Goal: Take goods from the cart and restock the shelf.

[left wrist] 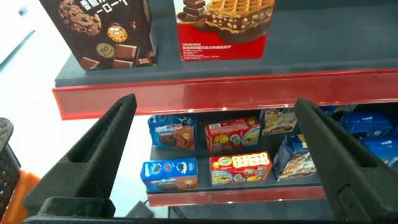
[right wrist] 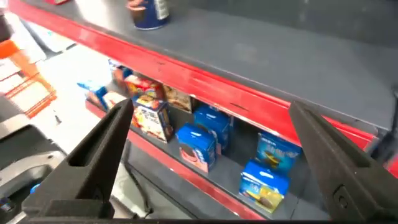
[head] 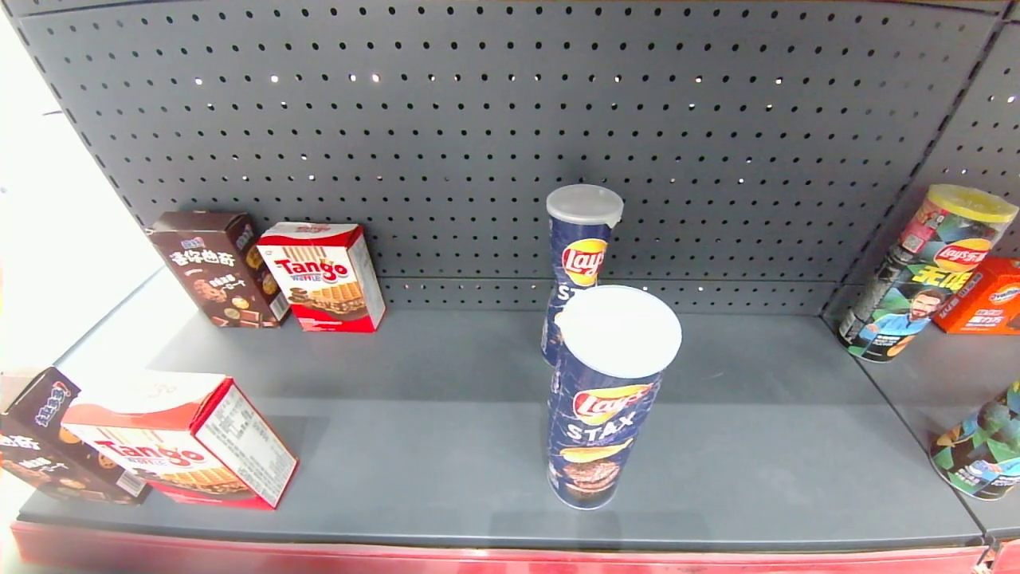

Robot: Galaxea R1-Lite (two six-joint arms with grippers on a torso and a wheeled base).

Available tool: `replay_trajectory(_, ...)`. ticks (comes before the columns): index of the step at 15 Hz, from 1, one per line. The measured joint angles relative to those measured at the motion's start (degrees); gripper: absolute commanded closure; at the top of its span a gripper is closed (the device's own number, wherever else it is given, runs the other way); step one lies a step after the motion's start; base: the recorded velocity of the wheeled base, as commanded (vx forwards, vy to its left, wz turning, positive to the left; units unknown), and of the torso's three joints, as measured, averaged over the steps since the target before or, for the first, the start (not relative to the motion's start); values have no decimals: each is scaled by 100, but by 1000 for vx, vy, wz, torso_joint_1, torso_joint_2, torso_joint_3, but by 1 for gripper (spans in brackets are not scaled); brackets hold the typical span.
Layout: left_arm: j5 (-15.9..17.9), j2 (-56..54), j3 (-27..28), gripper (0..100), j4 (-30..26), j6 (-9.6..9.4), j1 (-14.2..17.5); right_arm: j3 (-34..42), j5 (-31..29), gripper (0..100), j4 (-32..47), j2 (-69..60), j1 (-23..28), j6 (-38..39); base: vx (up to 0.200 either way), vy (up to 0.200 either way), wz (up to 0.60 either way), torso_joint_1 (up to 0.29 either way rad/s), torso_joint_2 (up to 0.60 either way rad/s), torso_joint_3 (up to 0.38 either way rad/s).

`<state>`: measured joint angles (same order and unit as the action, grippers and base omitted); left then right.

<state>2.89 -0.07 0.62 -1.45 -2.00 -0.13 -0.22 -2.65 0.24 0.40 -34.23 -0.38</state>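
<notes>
Navy chips tube (head: 606, 399) upright at 6 o'clock on the shelf (head: 757, 446), twin tube (head: 580, 263) at 12: liable to topple if nudged during restocking; left gripper (left wrist: 216, 102) and right gripper (right wrist: 210, 106) splayed wide, empty.

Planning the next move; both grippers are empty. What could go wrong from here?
1. Left gripper and right gripper hang open facing the red shelf lip; a move forward or up could clip it.
2. The front chip can is tall, narrow and near the front edge; a careless reach may topple it.
3. The front wafer box sits at the lip and could be pushed off.
</notes>
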Motion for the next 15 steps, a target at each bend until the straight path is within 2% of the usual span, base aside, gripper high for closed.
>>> replay_trajectory(2, 1, 0, 0, 0, -2, 0, 0, 1, 0, 0, 0, 227, 839, 5, 0, 0, 0, 0, 0, 0)
replay_trajectory(4, 1, 0, 0, 0, -2, 0, -5, 4, 5, 0, 0, 535, 1947, 6, 0, 0, 0, 0, 0, 0)
replay_trajectory(6, 1, 0, 0, 0, -2, 0, -2, 6, 7, 0, -6, 596, 2684, 22, 0, 0, 0, 0, 0, 0)
replay_trajectory(10, 4, 0, 1, 0, -16, -11, -2, 12, -4, 0, -20, 522, 3024, -5, 0, 0, 0, 0, 0, 0)
replay_trajectory(13, 1, 0, 6, 0, -7, -10, 0, 12, -90, 0, -20, 486, 3591, 65, 0, 0, 0, 0, 0, 0)
replay_trajectory(15, 17, 0, 4, 0, -10, -11, 0, 12, 123, 0, -27, 334, 3469, 84, 0, 0, 0, 0, 0, 0)
